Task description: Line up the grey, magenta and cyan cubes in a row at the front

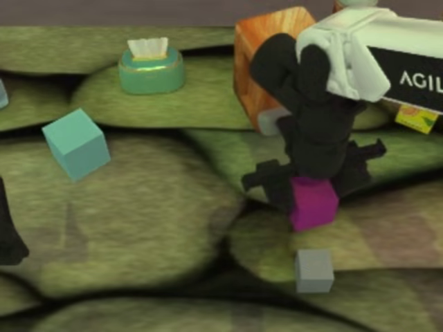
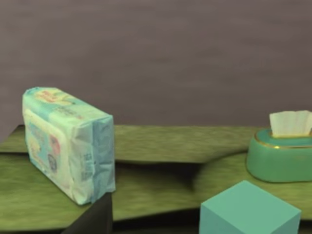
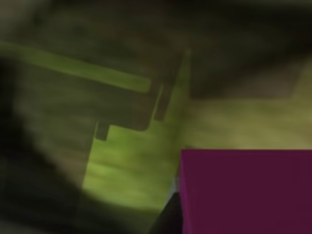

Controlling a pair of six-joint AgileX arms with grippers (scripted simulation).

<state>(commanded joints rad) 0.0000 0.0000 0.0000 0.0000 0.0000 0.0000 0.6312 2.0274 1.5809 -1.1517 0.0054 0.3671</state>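
The magenta cube [image 1: 315,204] sits right of centre, and my right gripper [image 1: 305,182] comes down on it from above and is shut on it. In the right wrist view the magenta cube [image 3: 246,192] fills the near corner, with one dark finger [image 3: 168,219] against its side. The small grey cube [image 1: 314,270] rests on the cloth just in front of the magenta one, apart from it. The larger cyan cube [image 1: 76,144] lies far to the left, also seen close up as the cyan cube [image 2: 248,209]. My left gripper [image 1: 7,238] is parked at the left edge.
A big orange wood-grain block [image 1: 266,55] stands behind the right arm, with a small grey shape [image 1: 272,121] at its foot. A round teal tissue box [image 1: 151,66] is at the back left, a wipes packet [image 2: 68,144] beyond the left arm, a yellow item [image 1: 415,119] at right.
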